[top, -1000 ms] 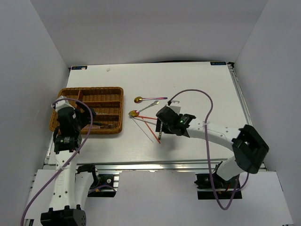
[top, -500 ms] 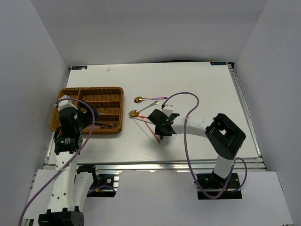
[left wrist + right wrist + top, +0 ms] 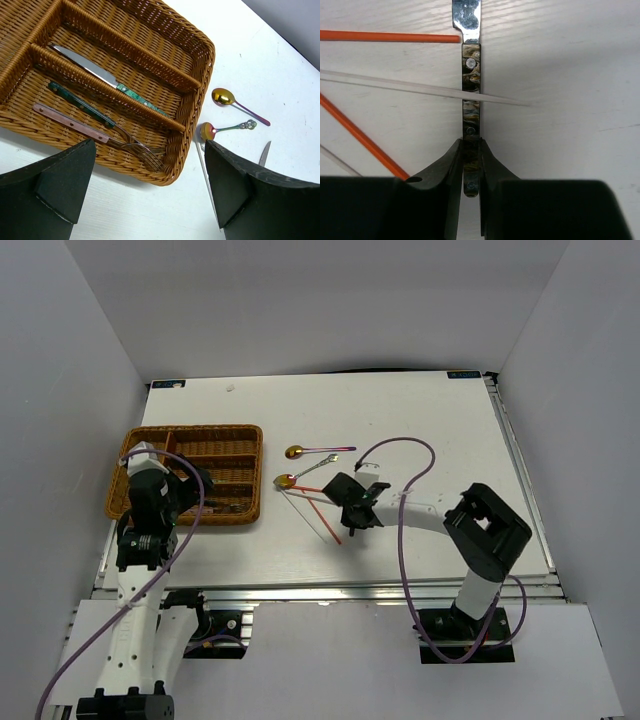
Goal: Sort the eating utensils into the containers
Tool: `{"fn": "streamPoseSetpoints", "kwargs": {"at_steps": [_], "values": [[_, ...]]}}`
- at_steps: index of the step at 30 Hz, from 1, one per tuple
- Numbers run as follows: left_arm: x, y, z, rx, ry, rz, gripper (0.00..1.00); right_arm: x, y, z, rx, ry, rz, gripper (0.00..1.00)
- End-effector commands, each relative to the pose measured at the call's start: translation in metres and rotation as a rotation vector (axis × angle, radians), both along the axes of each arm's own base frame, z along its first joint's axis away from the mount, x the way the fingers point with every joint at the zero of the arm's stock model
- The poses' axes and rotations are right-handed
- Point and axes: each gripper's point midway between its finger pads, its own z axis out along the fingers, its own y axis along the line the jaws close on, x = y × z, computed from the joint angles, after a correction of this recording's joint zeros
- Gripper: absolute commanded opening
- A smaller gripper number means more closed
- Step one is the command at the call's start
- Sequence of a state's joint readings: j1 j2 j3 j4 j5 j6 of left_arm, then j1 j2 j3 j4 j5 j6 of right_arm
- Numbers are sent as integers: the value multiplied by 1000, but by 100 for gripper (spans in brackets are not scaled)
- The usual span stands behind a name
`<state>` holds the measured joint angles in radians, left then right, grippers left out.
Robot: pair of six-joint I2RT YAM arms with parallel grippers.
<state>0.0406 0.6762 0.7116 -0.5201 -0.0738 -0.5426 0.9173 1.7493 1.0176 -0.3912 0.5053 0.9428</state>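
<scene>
In the right wrist view my right gripper (image 3: 471, 150) is shut on the dark marbled handle of a knife (image 3: 471, 95) that lies on the white table. Its silver blade (image 3: 466, 15) points away from me. A white chopstick (image 3: 420, 89) crosses over the handle, and two red chopsticks (image 3: 390, 36) (image 3: 360, 135) lie to the left. From above, the right gripper (image 3: 350, 515) sits mid-table beside the red chopsticks (image 3: 322, 518). My left gripper (image 3: 150, 195) stands open above the wicker tray (image 3: 205, 65), holding nothing.
The tray holds a knife (image 3: 90, 70) in one slot and a green-handled fork (image 3: 80, 102) and a pinkish fork (image 3: 75, 125) in the nearest slot. Two gold-bowled spoons (image 3: 295, 452) (image 3: 285, 480) lie between the tray (image 3: 256, 475) and the right gripper.
My right gripper has come down onto the knife's handle and closed on it, with the arm's elbow folding in. The left arm has barely moved.
</scene>
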Motion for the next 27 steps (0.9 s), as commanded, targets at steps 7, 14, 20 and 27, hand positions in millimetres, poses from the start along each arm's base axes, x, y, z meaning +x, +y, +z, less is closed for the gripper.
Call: {"fn": "streamPoseSetpoints", "kwargs": {"at_steps": [7, 14, 20, 27], "values": [[-4, 1, 8, 13, -26, 18, 98, -20, -70, -5, -135, 3, -37, 0], [-4, -8, 7, 13, -21, -13, 98, -22, -106, 3, -139, -18, -48, 0], [-3, -19, 6, 7, -21, -55, 98, -15, -126, 32, -90, -93, -59, 0], [3, -84, 12, -285, -97, -305, 98, -10, -72, 103, 146, -243, 196, 0]]}}
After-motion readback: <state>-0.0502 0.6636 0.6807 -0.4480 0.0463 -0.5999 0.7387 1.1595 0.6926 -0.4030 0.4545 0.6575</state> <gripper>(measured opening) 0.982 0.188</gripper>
